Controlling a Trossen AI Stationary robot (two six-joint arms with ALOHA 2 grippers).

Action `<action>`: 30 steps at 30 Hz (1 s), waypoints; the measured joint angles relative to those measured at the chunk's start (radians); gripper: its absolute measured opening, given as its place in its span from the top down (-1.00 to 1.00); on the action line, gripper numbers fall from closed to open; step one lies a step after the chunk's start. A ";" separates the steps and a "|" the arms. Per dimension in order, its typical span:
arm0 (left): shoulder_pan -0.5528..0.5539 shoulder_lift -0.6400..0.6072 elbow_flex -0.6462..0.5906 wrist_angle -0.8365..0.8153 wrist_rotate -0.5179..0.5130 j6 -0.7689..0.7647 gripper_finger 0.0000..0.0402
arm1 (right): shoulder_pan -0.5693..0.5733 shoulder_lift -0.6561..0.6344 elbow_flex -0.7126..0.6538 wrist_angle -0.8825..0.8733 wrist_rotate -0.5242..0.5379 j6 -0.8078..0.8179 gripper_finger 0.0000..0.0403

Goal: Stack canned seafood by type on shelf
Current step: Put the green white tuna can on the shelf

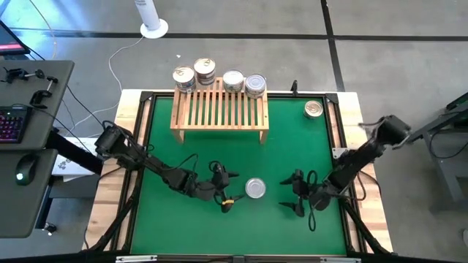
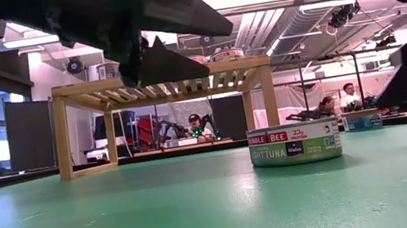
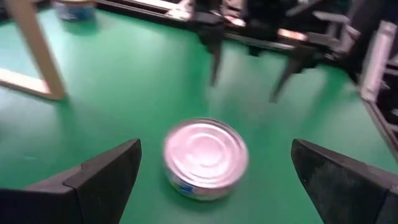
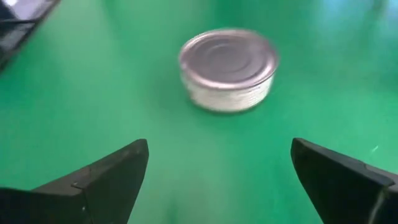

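Note:
A silver-lidded tin of canned seafood point(image 1: 255, 188) stands on its base on the green mat, near the middle of the near half. My left gripper point(image 1: 225, 188) is open just to its left, the tin point(image 3: 205, 158) ahead of its fingers and apart from them. My right gripper point(image 1: 292, 193) is open to the tin's right, and the tin point(image 4: 227, 67) sits well ahead of its fingers. The wooden shelf point(image 1: 219, 109) stands at the far middle with several tins point(image 1: 232, 81) along the far edge of its slatted top. Another tin point(image 1: 314, 109) sits on the mat at the far right.
A black frame point(image 1: 342, 146) borders the mat point(image 1: 161, 146). A side desk with a keyboard point(image 1: 11, 124) and a mouse point(image 1: 25, 168) stands left of the table. A white pole base point(image 1: 153, 29) sits beyond the far edge. People point(image 2: 195, 125) sit in the room behind.

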 joint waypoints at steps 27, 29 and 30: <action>0.124 0.227 0.000 0.105 0.147 0.008 -0.99 | -0.234 0.557 0.110 0.675 -0.054 -0.305 -0.92; 0.139 0.249 0.000 0.149 0.190 0.020 -0.99 | -0.243 0.557 0.115 0.672 -0.059 -0.330 -0.92; 0.147 0.260 0.000 0.172 0.214 0.032 -0.99 | -0.249 0.557 0.118 0.671 -0.068 -0.344 -0.92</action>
